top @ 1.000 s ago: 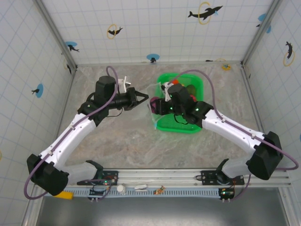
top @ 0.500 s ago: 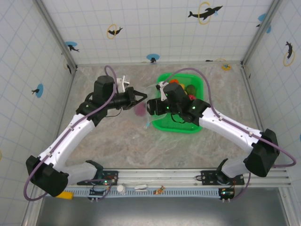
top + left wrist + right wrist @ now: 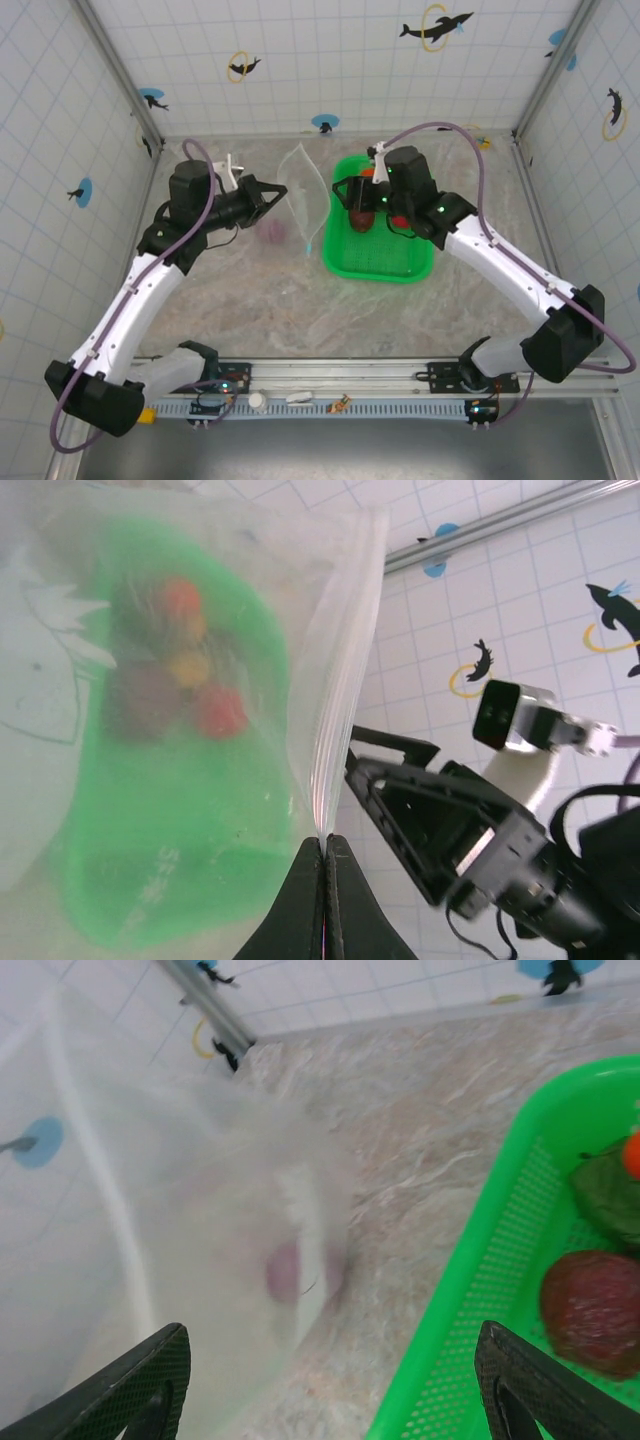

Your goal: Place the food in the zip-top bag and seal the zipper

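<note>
A: Where was the zip-top bag [image 3: 303, 195]?
B: Clear and floppy, pinched at its ribbed edge by the left gripper [image 3: 323, 845] — beside the green mesh basket [image 3: 380, 265] of toy food [image 3: 592, 1310]. The right gripper [image 3: 332, 1335] stood spread, empty.

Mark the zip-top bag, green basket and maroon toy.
zip-top bag [image 3: 305, 195], top view, its clear middle panel.
green basket [image 3: 385, 256], top view, bare mesh floor.
maroon toy food [image 3: 594, 1310], right wrist view, its centre.

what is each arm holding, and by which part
The left fingers pinch the clear floppy plastic zip-top bag at its zipper-strip edge. The right fingers stand open, holding nothing.
</note>
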`<state>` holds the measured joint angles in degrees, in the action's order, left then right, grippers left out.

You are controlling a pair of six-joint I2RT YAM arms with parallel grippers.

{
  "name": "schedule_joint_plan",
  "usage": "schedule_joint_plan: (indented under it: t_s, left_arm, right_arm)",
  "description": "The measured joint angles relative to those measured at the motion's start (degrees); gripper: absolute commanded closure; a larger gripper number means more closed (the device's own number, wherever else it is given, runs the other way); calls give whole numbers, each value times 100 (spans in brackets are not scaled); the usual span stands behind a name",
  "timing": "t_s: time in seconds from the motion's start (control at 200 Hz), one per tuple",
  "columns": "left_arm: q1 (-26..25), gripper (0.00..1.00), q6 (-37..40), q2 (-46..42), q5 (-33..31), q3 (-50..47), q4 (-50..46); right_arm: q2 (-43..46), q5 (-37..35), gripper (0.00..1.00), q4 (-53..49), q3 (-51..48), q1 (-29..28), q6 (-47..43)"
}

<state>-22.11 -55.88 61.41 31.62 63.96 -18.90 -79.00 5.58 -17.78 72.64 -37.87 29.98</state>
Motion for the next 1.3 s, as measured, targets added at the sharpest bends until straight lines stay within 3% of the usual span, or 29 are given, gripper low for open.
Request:
schedule_joint_plan:
  t_s: [0.19,0.345,0.701,1.036,1.296]
  left_arm:
    - [0,100,-293,-310,-17,15,-160]
    - [0,100,-267,-348,-39,140,-341]
    - [-59,100,-177,658,444,-505,42]
    - [-164,100,-92,682,664,-514,317]
    - [-328,100,-90,592,678,-511,317]
  right_arm:
    - [-343,-225,20,-127,-90,417,-48]
    - [-1097,-457,11,-240,-90,472,-149]
    - [-2712,-763,4,-476,304,573,-262]
    - [-3248,-662,15,-306,605,658,-240]
    - [-3383,-527,31,-125,577,750,-243]
